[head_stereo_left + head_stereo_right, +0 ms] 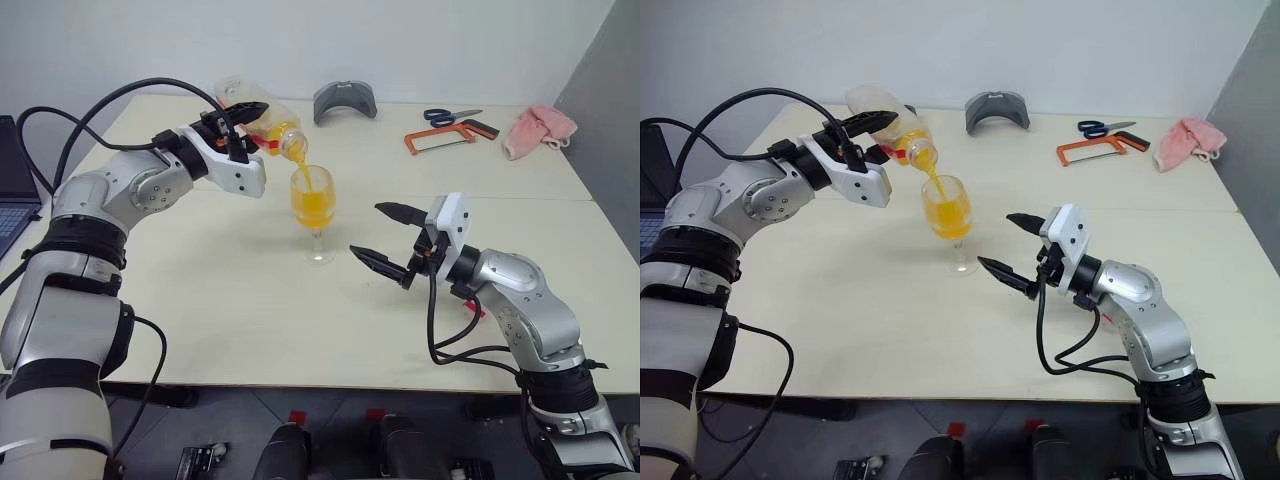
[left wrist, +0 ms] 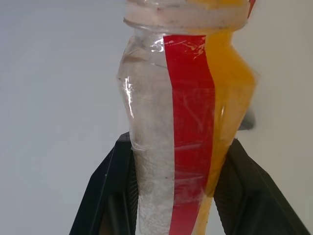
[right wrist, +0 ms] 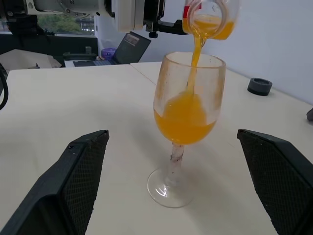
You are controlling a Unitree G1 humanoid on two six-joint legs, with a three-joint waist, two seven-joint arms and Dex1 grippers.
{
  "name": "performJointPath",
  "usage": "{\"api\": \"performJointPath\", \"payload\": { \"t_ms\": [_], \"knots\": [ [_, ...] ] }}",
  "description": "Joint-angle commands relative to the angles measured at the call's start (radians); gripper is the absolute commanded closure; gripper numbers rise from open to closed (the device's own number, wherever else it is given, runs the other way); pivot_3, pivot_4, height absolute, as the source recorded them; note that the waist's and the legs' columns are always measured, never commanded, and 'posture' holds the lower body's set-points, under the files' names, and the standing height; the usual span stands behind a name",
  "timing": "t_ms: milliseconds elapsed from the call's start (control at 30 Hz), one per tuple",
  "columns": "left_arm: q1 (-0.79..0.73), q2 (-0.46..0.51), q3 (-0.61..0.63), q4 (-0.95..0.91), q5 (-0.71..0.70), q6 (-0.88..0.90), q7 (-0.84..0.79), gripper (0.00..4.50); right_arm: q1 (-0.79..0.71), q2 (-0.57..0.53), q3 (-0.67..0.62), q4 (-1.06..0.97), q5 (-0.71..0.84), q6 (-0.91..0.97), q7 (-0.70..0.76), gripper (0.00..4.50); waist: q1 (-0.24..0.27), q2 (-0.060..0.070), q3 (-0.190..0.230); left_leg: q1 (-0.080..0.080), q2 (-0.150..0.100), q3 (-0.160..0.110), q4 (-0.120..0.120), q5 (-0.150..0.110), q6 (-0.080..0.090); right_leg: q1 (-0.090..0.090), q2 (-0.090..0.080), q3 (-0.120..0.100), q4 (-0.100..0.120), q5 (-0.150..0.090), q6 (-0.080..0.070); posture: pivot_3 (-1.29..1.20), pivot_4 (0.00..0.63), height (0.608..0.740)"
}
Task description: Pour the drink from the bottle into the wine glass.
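Two end effectors share the work, and only one is busy. The left end effector point(image 1: 237, 122) is clamped tight on the bottle point(image 1: 262, 122), its black fingers point(image 2: 105, 196) pressing the squarish sides on either side of the red label strip. It holds the bottle tipped mouth-down just above the glass point(image 1: 315, 210), which stands upright on the desk point(image 1: 200, 300) near the middle. A thin stream of drink point(image 3: 195, 51) runs from the mouth into the bowl, which looks roughly half full, while some orange liquid is left in the bottle. The right end effector point(image 1: 390, 240) hangs beside the glass with its fingers spread wide and nothing between them; the glass is near them but apart.

Judged from this, the pour itself is under way and well along. The next move calls for watching the level in the bowl, then rolling the bottle back upright before it nears the rim, keeping the mouth over the glass so the last drops fall inside.
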Motion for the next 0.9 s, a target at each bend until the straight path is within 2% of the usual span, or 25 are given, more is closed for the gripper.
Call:
{"api": "performJointPath", "payload": {
  "t_ms": [33, 667, 900],
  "knots": [
    [-0.047, 0.021, 0.011, -0.008, -0.009, -0.003, 0.025, 2.83, -0.003, 0.004, -0.006, -0.039, 0.015, -0.01, 0.001, 0.0, 0.0, 0.0, 0.0, 0.0, 0.0, 0.0, 0.0, 0.0, 0.0, 0.0, 0.0, 0.0, 0.0, 0.0, 0.0, 0.0, 0.15, 0.74],
    [-0.049, 0.017, 0.008, -0.01, -0.009, -0.009, 0.031, 2.83, 0.003, 0.005, 0.004, -0.04, 0.012, -0.01, 0.004, 0.0, 0.0, 0.0, 0.0, 0.0, 0.0, 0.0, 0.0, 0.0, 0.0, 0.0, 0.0, 0.0, 0.0, 0.0, 0.0, 0.0, 0.15, 0.74],
    [-0.027, -0.009, 0.04, -0.011, -0.078, 0.009, -0.002, 2.83, 0.003, 0.006, 0.006, -0.042, 0.009, -0.012, 0.004, 0.0, 0.0, 0.0, 0.0, 0.0, 0.0, 0.0, 0.0, 0.0, 0.0, 0.0, 0.0, 0.0, 0.0, 0.0, 0.0, 0.0, 0.15, 0.74]
  ]
}}
